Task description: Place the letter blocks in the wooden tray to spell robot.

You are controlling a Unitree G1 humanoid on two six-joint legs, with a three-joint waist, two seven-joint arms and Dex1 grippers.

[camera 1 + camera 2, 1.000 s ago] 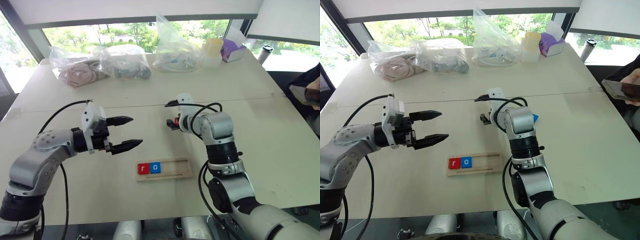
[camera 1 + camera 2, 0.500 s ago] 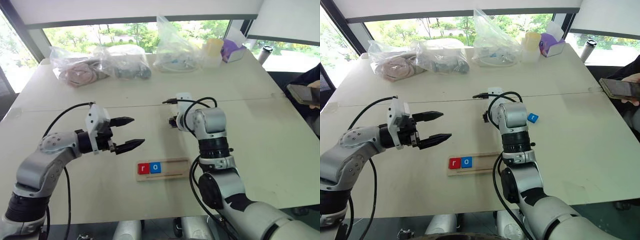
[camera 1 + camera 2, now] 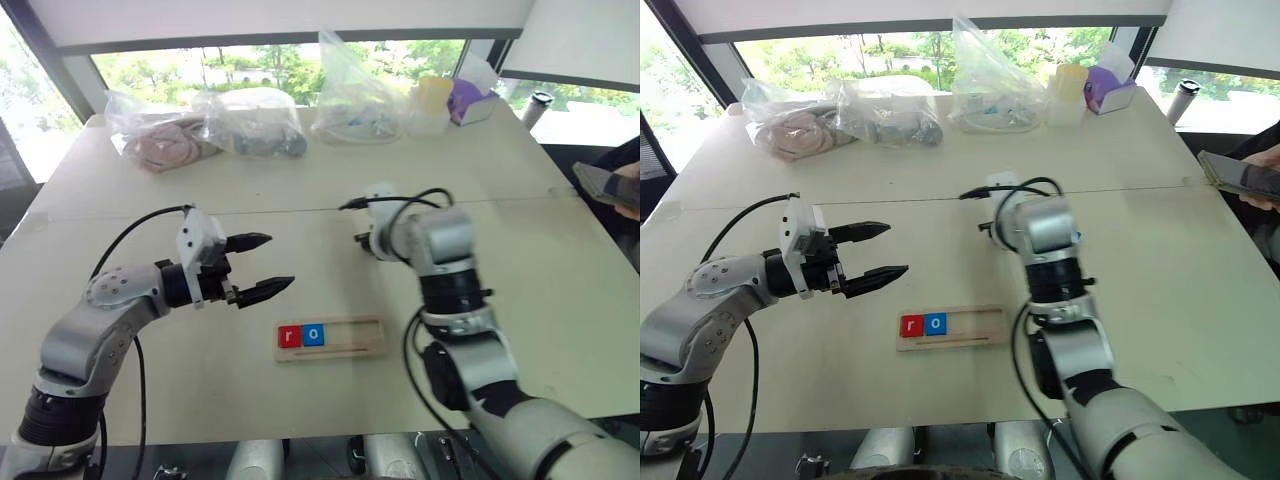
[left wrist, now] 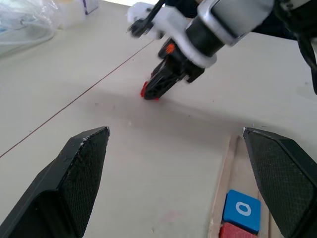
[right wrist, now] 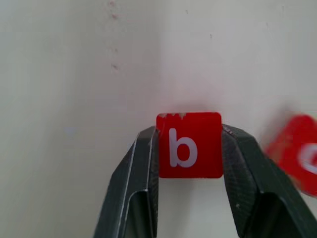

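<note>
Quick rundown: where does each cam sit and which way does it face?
Head stereo pair: looks forward and down at the table; both arms in frame.
Left wrist: looks along the open left gripper toward the right gripper; wooden tray shared with head views.
Right wrist: looks down on the table; right gripper clamps the red b block.

Left gripper (image 3: 872,256) hovers with fingers spread at ten o'clock from the wooden tray (image 3: 970,328), red r (image 3: 911,325) and blue o (image 3: 935,323) side by side at its nine o'clock end, bags (image 3: 880,113) at twelve.
</note>
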